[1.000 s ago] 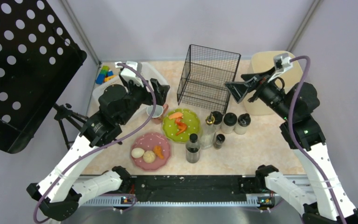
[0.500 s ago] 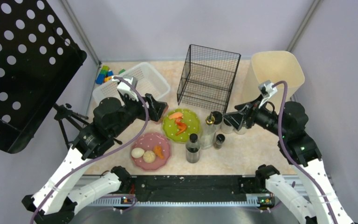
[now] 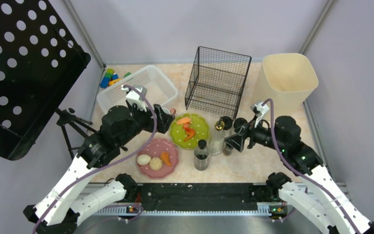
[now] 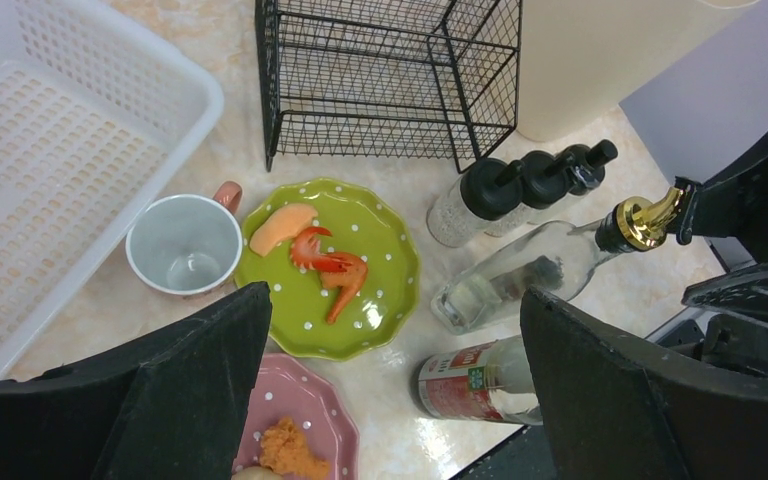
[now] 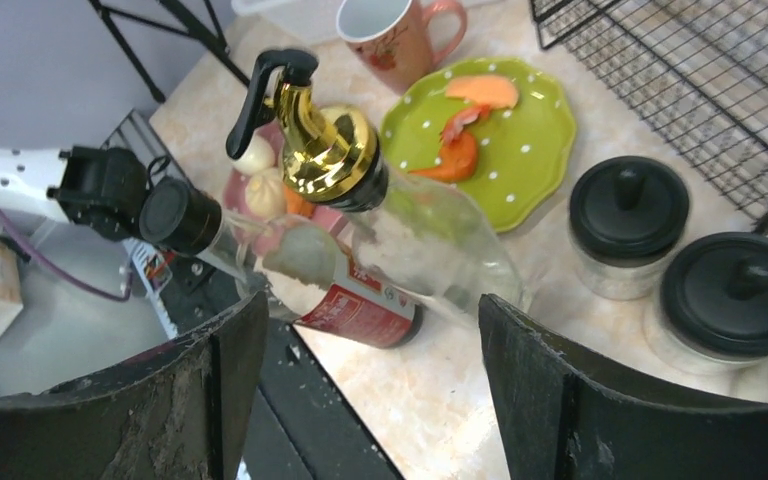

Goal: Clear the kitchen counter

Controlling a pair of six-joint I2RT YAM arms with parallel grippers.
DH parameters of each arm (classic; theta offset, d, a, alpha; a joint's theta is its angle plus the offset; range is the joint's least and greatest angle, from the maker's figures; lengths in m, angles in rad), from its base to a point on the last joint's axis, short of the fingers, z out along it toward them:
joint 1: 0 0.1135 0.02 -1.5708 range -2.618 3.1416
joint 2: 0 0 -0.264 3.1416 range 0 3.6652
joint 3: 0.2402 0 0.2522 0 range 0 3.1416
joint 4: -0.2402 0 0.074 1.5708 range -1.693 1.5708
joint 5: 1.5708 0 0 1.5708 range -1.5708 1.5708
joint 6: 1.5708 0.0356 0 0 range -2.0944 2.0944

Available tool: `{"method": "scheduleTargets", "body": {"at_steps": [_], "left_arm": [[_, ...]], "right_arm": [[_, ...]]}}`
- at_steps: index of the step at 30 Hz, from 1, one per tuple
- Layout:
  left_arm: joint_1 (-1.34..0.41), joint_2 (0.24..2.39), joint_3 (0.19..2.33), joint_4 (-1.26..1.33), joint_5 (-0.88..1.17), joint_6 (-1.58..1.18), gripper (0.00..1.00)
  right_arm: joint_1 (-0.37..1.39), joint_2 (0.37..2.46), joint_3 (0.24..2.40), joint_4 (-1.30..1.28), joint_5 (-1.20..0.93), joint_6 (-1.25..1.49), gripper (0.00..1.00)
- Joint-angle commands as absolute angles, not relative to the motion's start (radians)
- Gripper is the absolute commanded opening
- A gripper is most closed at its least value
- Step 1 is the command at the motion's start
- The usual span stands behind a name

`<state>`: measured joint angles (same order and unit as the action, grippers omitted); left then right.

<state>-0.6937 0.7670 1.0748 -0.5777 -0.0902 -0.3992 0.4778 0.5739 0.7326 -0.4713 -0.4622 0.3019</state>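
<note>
Two dotted plates: one green plate (image 4: 385,250), one pink plate (image 3: 158,145). One mug (image 4: 183,245). Two tall bottles: one gold-spout bottle (image 5: 430,240), one red-label bottle (image 5: 360,305). Four black-capped jars (image 4: 483,190). One white basket (image 4: 60,150), one wire basket (image 4: 380,90), one beige bin (image 3: 272,90). The pink plate bears two pale round foods (image 3: 144,159) and one orange piece (image 3: 165,158)

We see the kitchen counter (image 3: 258,168), beige-pink marbled stone. At its far left it carries a white basket (image 3: 168,83) with coloured blocks (image 3: 109,78) beside it. A black wire rack (image 3: 217,80) stands at the far middle and a beige bin (image 3: 272,97) at the far right. Nearer us sit a mug (image 4: 184,245), a green plate (image 3: 200,127) and a pink plate (image 3: 153,146). A gold-spouted clear bottle (image 3: 217,137), a dark-capped bottle (image 3: 201,156) and black-lidded jars (image 4: 480,195) cluster close together.
</note>
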Motion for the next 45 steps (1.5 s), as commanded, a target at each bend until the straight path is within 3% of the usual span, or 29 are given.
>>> {"method": "scheduleTargets", "body": {"at_steps": [1, 16, 27, 45], "left_arm": [[-0.693, 0.744, 1.049, -0.546, -0.068, -0.407, 0.99], [-0.694, 0.743, 1.015, -0.559, -0.102, -0.372, 0.99], [-0.693, 0.740, 1.003, -0.560, -0.107, -0.361, 0.99], [-0.693, 0.741, 0.988, -0.550, -0.108, -0.357, 0.99]], "right_arm": [[0.591, 0.599, 0.695, -0.340, -0.346, 0.305, 0.75], [0.985, 0.746, 0.747, -0.251, 0.238, 0.190, 0.73], [0.987, 0.711, 0.704, -0.171, 0.295, 0.184, 0.72], [1.009, 0.635, 0.470, 0.186, 0.251, 0.141, 0.67]]}}
